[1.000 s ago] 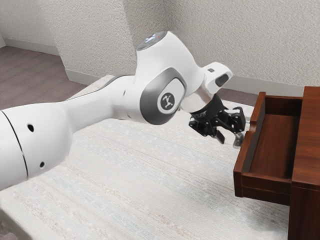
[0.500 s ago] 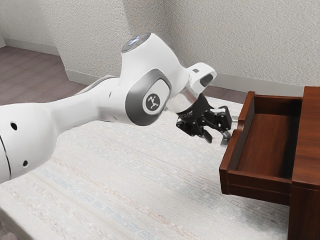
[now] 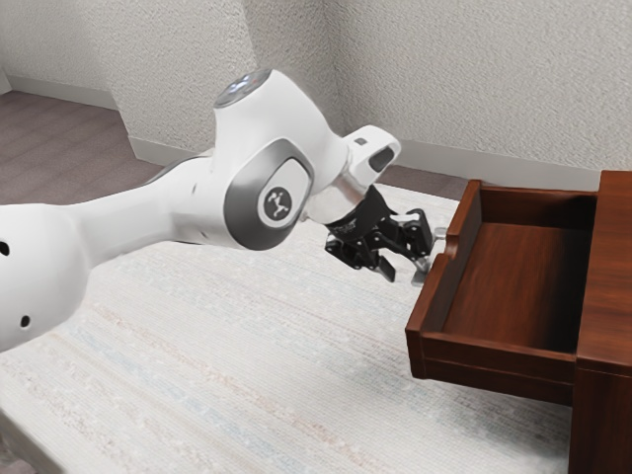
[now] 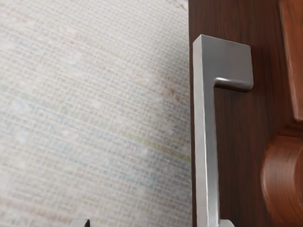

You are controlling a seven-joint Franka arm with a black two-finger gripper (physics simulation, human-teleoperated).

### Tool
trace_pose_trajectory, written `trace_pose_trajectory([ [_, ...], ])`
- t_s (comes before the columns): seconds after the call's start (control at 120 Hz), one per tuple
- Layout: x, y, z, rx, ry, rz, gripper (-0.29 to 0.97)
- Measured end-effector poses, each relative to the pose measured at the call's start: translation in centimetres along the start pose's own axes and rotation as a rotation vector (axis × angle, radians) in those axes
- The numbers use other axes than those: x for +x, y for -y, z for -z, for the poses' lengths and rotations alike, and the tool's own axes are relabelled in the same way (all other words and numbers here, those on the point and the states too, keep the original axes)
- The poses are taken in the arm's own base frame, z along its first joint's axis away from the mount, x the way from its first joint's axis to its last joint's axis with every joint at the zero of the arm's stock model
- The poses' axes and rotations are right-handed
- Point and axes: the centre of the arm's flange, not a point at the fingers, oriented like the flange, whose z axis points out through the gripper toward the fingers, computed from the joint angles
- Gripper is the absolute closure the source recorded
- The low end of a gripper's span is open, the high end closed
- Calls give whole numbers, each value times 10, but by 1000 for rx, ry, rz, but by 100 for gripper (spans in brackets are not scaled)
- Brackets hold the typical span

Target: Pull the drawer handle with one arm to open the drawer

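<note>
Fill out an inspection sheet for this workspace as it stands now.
Surface: pale woven rug, lying flat, reaching under the drawer.
Job's things: brown wooden drawer stands pulled well out of its cabinet, nothing inside it; silver bar handle on the drawer front.
Clutter: nothing seen.
Grippers: black gripper at the handle, fingers open with the bar between them.
Cables: nothing seen.
Surroundings: textured grey wall with a white baseboard; brown floor beyond the rug.
</note>
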Motion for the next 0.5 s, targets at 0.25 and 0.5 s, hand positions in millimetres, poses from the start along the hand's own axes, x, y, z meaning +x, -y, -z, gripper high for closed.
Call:
trace_pose_trajectory([
  [0.25, 0, 15, 4, 9, -10, 23, 39],
  [0.5, -1, 14, 5, 4, -14, 25, 35],
])
